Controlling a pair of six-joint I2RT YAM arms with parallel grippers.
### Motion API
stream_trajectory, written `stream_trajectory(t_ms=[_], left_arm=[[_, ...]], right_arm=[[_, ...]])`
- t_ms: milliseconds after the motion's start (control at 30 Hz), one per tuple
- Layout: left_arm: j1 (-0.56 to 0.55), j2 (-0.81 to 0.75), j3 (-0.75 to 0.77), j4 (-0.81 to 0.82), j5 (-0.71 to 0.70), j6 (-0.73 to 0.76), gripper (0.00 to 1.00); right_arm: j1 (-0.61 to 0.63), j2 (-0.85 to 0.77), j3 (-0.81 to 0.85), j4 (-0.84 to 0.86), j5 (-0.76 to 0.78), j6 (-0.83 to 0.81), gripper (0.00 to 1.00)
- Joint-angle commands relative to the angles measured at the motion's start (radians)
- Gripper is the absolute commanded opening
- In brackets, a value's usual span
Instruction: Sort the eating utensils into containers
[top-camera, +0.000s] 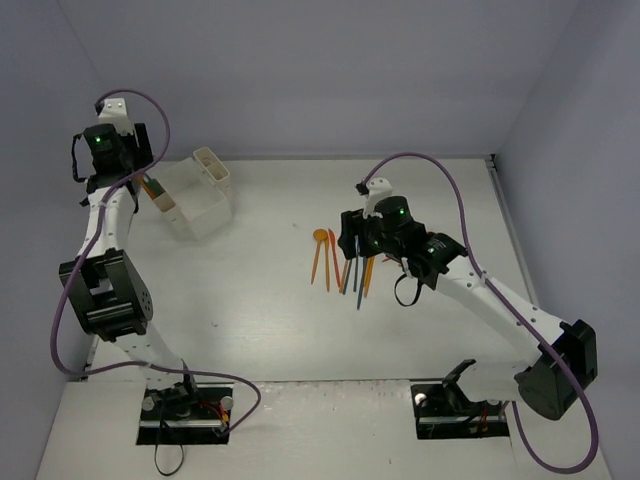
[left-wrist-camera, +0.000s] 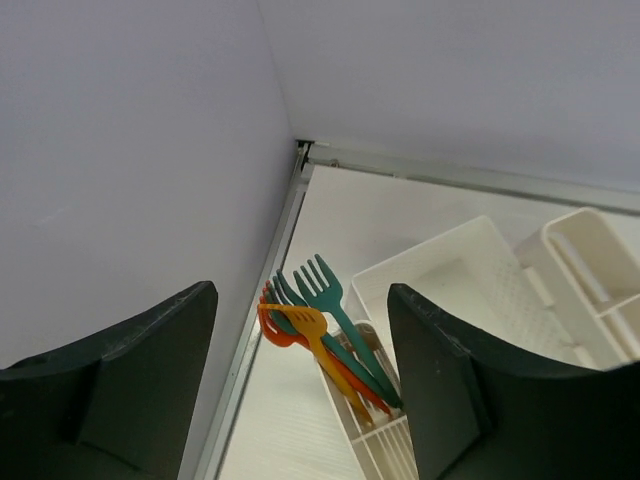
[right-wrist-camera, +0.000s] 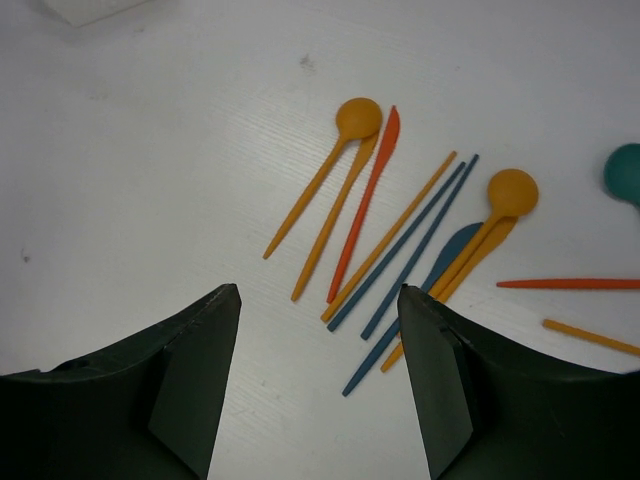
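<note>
Several loose utensils (top-camera: 345, 262) lie in a fan mid-table: orange spoons (right-wrist-camera: 358, 118), a red knife (right-wrist-camera: 370, 200), blue handles (right-wrist-camera: 415, 245), a blue knife (right-wrist-camera: 445, 262) and a teal spoon (right-wrist-camera: 625, 172). My right gripper (right-wrist-camera: 318, 292) is open and empty, hovering well above their near ends; it also shows in the top view (top-camera: 350, 232). The white organizer (top-camera: 195, 190) stands at the back left. Teal, orange and red forks (left-wrist-camera: 320, 330) stand in its narrow end bin (left-wrist-camera: 375, 445). My left gripper (left-wrist-camera: 300, 295) is open and empty above those forks, raised in the back left corner (top-camera: 138, 168).
The left wall (left-wrist-camera: 130, 150) and the table's metal edge strip (left-wrist-camera: 270, 260) are right beside the fork bin. The organizer's large bin (left-wrist-camera: 460, 285) and two narrow bins (left-wrist-camera: 590, 255) hold nothing I can see. A red utensil (right-wrist-camera: 570, 284) and an orange one (right-wrist-camera: 590, 337) lie apart to the right.
</note>
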Motion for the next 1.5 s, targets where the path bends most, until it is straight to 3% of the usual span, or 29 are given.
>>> stream_trajectory(t_ms=[0, 233, 600, 867, 1133, 1233, 1467], left_arm=[[-0.002, -0.195, 0.048, -0.063, 0.043, -0.142, 0.7], [-0.136, -0.379, -0.021, -0.3, 0.067, -0.241, 0.76], [-0.423, -0.674, -0.335, -0.506, 0.153, -0.37, 0.81], [-0.473, -0.862, -0.527, -0.587, 0.21, -0.436, 0.81], [-0.507, -0.923, -0.558, -0.665, 0.212, -0.441, 0.81], [-0.525, -0.932, -0.558, -0.673, 0.216, -0.448, 0.81], [-0.544, -0.955, -0.584, -0.67, 0.235, -0.462, 0.81]], right_arm=[[-0.059, 0.008, -0.005, -0.005, 0.159, 0.096, 0.6], [-0.194, 0.033, -0.04, -0.067, 0.181, 0.215, 0.56], [-0.396, 0.145, -0.105, -0.075, 0.148, 0.305, 0.53], [-0.414, 0.301, -0.053, -0.07, 0.189, 0.384, 0.53], [-0.415, 0.463, 0.088, -0.07, 0.304, 0.486, 0.51], [-0.417, 0.504, 0.137, -0.07, 0.353, 0.444, 0.49], [-0.433, 0.577, 0.253, -0.072, 0.335, 0.114, 0.47]])
